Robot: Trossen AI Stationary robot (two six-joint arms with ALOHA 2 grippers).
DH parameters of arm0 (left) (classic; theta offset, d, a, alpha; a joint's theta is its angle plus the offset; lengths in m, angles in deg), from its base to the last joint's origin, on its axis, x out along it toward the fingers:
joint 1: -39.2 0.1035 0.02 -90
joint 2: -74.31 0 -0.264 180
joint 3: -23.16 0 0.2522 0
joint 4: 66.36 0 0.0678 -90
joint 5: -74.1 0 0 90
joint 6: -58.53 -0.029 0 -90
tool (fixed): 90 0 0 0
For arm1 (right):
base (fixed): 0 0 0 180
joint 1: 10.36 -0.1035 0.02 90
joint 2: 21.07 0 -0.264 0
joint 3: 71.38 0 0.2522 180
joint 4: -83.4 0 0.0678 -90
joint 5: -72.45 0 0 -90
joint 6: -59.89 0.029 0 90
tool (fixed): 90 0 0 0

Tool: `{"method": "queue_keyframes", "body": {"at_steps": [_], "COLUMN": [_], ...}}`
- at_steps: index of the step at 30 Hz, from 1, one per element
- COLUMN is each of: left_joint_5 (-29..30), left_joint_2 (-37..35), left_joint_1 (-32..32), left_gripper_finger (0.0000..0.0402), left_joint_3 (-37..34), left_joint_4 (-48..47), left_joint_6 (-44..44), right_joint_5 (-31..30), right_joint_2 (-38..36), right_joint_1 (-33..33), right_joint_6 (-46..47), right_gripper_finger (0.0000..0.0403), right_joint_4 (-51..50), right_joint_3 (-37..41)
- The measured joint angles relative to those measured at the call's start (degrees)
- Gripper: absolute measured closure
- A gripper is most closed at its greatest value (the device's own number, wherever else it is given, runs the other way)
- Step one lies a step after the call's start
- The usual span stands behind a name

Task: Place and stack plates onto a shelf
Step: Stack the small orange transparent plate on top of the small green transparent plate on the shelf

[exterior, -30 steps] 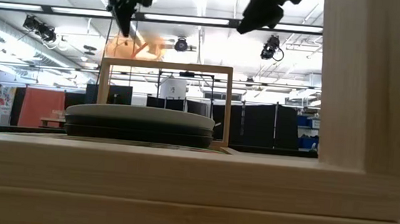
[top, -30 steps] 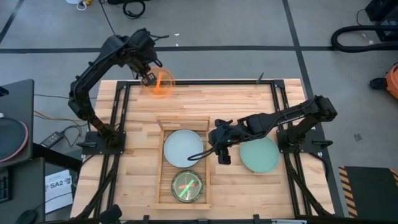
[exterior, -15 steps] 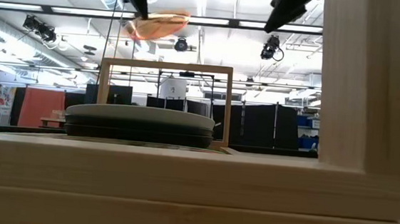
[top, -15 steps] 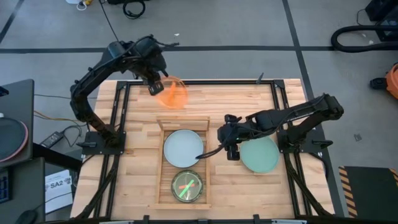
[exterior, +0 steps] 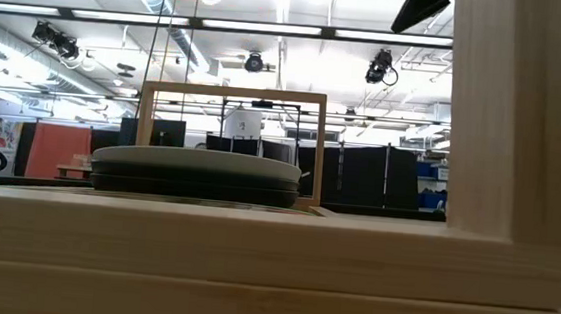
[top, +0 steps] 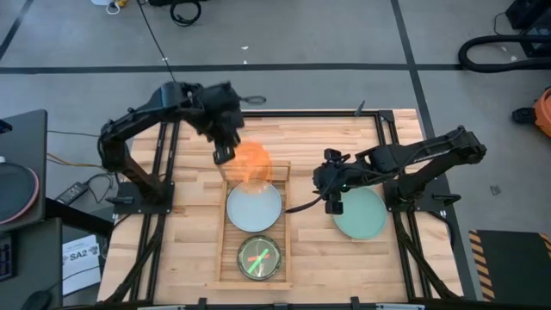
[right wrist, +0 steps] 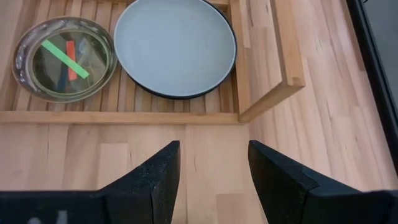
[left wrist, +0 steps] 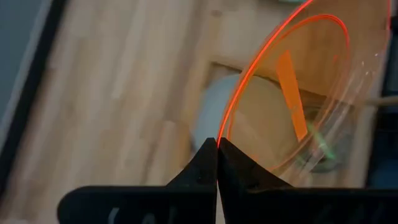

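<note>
Just below centre frame in the high view, the orange plate [top: 252,161] was pinched by its rim in the closed left gripper [top: 223,153], above the shelf's [top: 221,226] far end, while the right gripper [top: 332,200] was held spread, empty, centre right.

Orange plate [top: 253,161] tilted above shelf [top: 222,226]; pale plate [top: 254,207] (stacked) inside.

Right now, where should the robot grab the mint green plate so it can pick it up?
Probably by its rim. The mint green plate lies flat on the table, so only a thin edge can be pinched. The open right gripper hangs at its edge nearest the shelf, so coming down from above on that side looks easiest.
</note>
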Motion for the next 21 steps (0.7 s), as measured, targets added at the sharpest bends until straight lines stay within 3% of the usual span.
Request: {"method": "queue_keyframes", "body": {"at_steps": [12, 21], "left_joint_5": [2.46, 4.45], "left_joint_2": [1.64, 8.35], "left_joint_1": [-19.19, -29.89], "left_gripper_finger": [0.0399, 0.0399], "left_joint_3": [0.06, -0.01], "left_joint_4": [2.72, 5.12], "left_joint_6": [9.97, 14.59], "right_joint_5": [0.05, 0.24], "right_joint_2": [-0.39, -0.43], "right_joint_1": [0.00, -0.09], "right_joint_6": [0.71, 2.51], "right_gripper_finger": [0.0208, 0.0208], "right_joint_4": [-0.72, -2.11], "right_joint_3": [-0.01, 0.80]}}
